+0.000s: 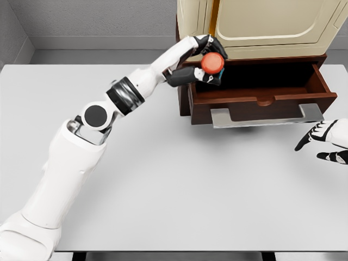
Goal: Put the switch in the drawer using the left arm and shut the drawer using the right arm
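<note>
The switch (212,63) is a round red button on a small body. My left hand (204,60) is shut on it and holds it over the left end of the open drawer (261,103). The drawer is dark brown wood, pulled out of a cabinet (321,58), with a grey metal handle (266,116) along its front. My right hand (326,142) hangs at the right edge of the view, below and to the right of the drawer front, with its black-tipped fingers spread and holding nothing.
A cream-coloured appliance (261,24) stands on top of the cabinet. Everything rests on a wide light grey table (163,179). A grey wall runs behind the table.
</note>
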Tool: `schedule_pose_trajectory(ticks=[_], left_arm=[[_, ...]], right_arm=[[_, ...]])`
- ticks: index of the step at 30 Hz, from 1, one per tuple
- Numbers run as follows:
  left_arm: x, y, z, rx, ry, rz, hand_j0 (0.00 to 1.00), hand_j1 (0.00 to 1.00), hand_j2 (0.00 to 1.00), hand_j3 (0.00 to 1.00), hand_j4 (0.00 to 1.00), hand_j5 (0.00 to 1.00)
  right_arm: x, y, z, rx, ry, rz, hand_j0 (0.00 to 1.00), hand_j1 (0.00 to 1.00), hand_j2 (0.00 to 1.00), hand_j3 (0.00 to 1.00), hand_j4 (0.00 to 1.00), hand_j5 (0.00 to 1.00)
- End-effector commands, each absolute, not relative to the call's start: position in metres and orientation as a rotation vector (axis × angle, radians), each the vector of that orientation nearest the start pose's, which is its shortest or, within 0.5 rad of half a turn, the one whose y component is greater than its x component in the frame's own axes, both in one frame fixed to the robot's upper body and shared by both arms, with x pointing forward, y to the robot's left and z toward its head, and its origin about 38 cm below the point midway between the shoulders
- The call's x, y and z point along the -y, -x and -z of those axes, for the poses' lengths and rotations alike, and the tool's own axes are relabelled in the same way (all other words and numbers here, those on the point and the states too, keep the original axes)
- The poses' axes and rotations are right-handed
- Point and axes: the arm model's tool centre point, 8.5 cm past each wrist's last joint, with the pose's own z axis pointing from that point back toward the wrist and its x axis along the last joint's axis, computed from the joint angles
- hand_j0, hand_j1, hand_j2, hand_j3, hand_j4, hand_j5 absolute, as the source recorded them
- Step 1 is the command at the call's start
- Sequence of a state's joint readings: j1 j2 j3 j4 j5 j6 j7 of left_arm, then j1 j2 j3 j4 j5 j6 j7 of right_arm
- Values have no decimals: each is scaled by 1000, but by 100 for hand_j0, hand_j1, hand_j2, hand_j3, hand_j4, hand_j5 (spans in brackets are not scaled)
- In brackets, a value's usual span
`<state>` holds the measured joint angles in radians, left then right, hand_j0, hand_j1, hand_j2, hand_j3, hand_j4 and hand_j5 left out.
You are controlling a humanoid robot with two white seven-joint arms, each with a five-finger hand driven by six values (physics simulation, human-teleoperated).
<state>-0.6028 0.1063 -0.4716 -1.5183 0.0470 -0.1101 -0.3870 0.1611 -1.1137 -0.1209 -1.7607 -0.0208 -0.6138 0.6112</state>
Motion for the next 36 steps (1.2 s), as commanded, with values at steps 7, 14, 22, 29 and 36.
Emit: schedule_pose_trajectory(ticks=[7,14,22,29,36], left_arm=[[-45,-446,-257,1972,285,1144,31,31,31,31,31,31],[-38,-451,-263,1979,208,1203,31,31,31,31,31,31],[-27,-449,-269,1994,124,1313,33,33,33,33,33,33],[-25,-452,-276,1994,-2,1398,33,33,33,33,33,33],[-20,-455,-273,1970,-115,1482,33,33,33,33,33,33]], right_arm=[[410,-308,-252,1437,260,-1814,64,64,64,64,64,64],[410,-308,-253,1443,257,-1809,64,64,64,64,64,64],[410,-307,-252,1442,254,-1808,63,63,63,63,63,63],[410,-307,-252,1443,253,-1807,64,64,64,64,64,64],[410,-308,-252,1443,255,-1808,64,64,64,64,64,64]])
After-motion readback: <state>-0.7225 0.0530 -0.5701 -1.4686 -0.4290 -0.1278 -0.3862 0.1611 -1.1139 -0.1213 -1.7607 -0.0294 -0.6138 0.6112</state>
